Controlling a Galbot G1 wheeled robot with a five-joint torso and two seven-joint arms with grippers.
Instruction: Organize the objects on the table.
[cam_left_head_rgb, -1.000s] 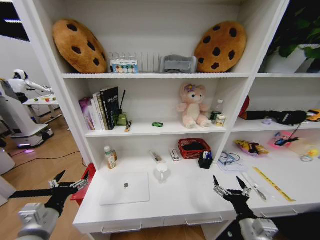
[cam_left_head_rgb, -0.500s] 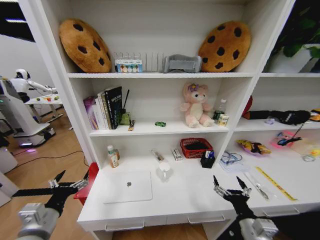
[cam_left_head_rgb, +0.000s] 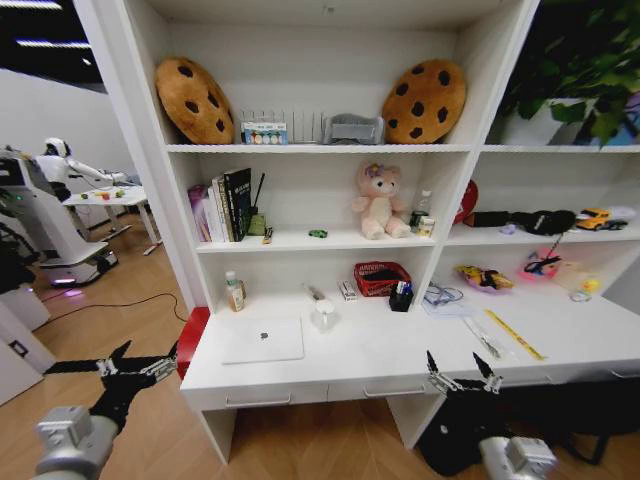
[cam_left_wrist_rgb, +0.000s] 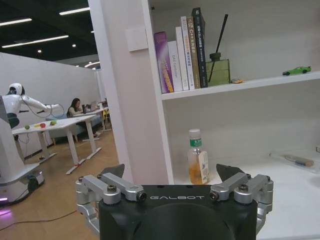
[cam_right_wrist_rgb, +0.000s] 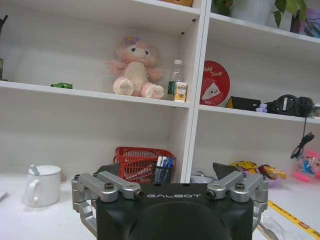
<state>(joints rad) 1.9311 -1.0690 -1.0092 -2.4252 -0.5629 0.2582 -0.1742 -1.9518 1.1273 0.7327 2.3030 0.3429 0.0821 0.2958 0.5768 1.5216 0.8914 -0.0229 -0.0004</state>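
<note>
**Both end effectors held open in front of the white counter**

The left end effector (cam_left_head_rgb: 130, 368) hangs low off the counter's left front corner, above the wooden floor, with its fingers spread apart and nothing between them. In the left wrist view the same end effector (cam_left_wrist_rgb: 172, 172) faces the shelving unit's side panel, with a white-capped bottle (cam_left_wrist_rgb: 196, 157) of amber liquid standing on the counter beyond it. The right end effector (cam_left_head_rgb: 459, 368) is level with the counter's front edge, towards the right, fingers likewise parted and empty; in the right wrist view it (cam_right_wrist_rgb: 167, 172) looks towards a white cup (cam_right_wrist_rgb: 42, 185) with a lid and a red basket (cam_right_wrist_rgb: 142, 161).

On the counter (cam_left_head_rgb: 400, 365), the closed silver laptop (cam_left_head_rgb: 262, 340) lies flat at the left. The white-capped bottle (cam_left_head_rgb: 235, 292) stands behind it against the back wall. The white cup (cam_left_head_rgb: 324, 316) sits just right of the laptop's rear corner, the red basket (cam_left_head_rgb: 382, 277) is farther right at the back, and a dark pen holder (cam_left_head_rgb: 401, 297) stands just beside the basket. On the shelf above, a small green toy car stands between the books (cam_left_head_rgb: 225, 205) and the plush bear (cam_left_head_rgb: 379, 201).
</note>
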